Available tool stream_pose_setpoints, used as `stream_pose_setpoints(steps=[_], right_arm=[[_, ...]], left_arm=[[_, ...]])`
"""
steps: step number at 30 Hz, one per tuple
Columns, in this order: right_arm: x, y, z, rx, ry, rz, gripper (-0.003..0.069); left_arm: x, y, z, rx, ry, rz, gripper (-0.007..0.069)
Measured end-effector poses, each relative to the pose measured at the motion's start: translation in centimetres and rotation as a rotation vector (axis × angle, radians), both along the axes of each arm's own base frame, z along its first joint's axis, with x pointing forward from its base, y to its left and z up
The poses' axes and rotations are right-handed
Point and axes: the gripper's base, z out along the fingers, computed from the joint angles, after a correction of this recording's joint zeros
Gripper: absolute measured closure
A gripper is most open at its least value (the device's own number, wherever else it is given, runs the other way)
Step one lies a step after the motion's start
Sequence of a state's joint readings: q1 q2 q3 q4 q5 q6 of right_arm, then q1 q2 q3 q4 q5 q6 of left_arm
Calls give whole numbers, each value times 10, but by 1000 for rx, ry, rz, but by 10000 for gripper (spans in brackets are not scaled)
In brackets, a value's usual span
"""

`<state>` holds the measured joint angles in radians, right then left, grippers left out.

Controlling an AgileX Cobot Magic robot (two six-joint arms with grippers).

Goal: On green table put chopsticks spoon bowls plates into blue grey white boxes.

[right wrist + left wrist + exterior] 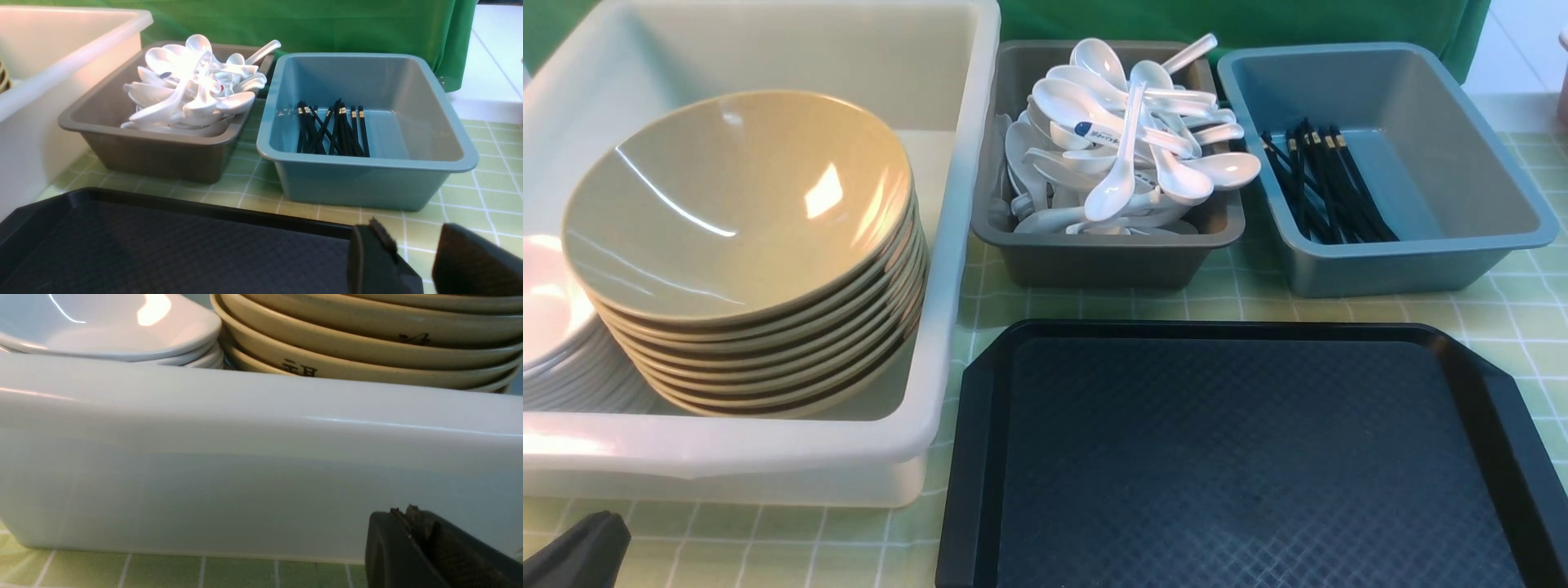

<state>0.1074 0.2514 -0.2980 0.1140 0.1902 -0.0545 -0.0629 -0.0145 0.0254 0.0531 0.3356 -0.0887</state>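
Left gripper [425, 547] closed, right gripper [416, 257] parted, both empty — I risk nudging the tall tan ceramic bowl stack [752, 245] over.

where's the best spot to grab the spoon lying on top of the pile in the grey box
Grip the top spoon by its slim handle, coming straight down from above. The handle lies along the top of the pile, clear of the grey box walls, while its bowl rests low among other spoons near the front wall. The handle is narrow enough for a claw; the rounded bowl would likely slip.
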Motion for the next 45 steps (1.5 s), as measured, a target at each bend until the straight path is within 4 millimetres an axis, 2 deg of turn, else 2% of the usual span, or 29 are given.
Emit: stream_pose_setpoints(steps=[19, 24, 28, 31, 34, 38, 39, 41, 45], right_arm=[[0, 0, 0, 0, 0, -2, 423], [-15, -9, 4, 1, -81, -141, 423], [-22, -14, 2, -37, -75, -238, 423], [-30, -14, -11, -120, 21, -246, 423], [-31, -16, -30, -174, 39, -259, 423], [-24, -18, -64, -175, 78, -264, 423], [-23, -19, -67, -176, 88, -264, 423], [-24, -19, -84, -186, 175, -258, 423], [-23, -19, -96, -217, 204, -233, 423]], left_arm=[[0, 0, 0, 4, 2, 0, 627], [0, 0, 0, 4, 3, 0, 627], [0, 0, 0, 4, 3, 0, 627], [0, 0, 0, 4, 3, 0, 627], [0, 0, 0, 4, 2, 0, 627], [0, 0, 0, 5, 2, 0, 627], [0, 0, 0, 5, 2, 0, 627], [0, 0, 0, 5, 2, 0, 627], [0, 0, 0, 6, 2, 0, 627]])
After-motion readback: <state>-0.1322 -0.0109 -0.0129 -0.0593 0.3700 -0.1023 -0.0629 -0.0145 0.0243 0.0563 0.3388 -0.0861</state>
